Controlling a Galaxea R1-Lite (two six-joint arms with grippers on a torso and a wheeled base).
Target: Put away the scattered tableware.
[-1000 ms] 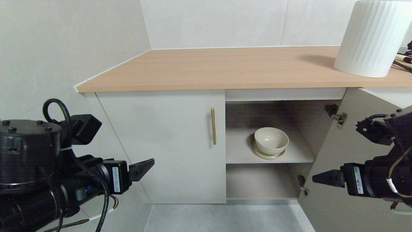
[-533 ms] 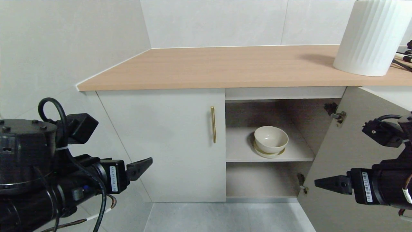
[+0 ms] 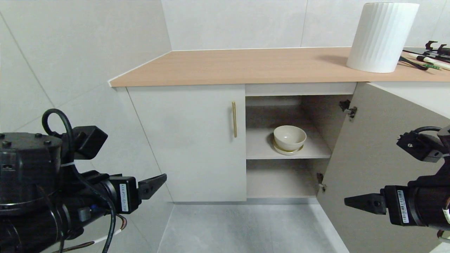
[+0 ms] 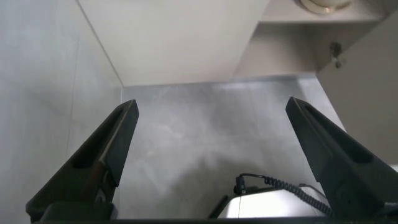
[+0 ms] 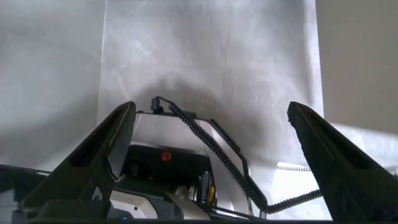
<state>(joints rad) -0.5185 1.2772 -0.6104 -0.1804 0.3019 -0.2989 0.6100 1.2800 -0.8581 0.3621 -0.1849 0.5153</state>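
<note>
Left gripper [image 3: 154, 183], right gripper [image 3: 355, 202]: both released, empty. Bowl [image 3: 289, 137] on plate [image 3: 285, 151], on cabinet shelf [image 3: 260, 147], ahead of claws, well apart. Stowing judged complete. Next: push open door [image 3: 365, 147], near right gripper, shut.

cabinet [image 3: 186, 140] was pale grey, set in a wall corner | on top of cabinet: wood-tone countertop [image 3: 246, 65] | behind and left of cabinet: pale tiled walls [image 3: 70, 52] | cabinet's left door [image 3: 197, 147] was shut, gold handle [image 3: 234, 119]; right door [image 3: 365, 154] stood wide open | inside cabinet: one shelf [image 3: 260, 149] | in front of cabinet: grey floor [image 3: 246, 228]
</note>
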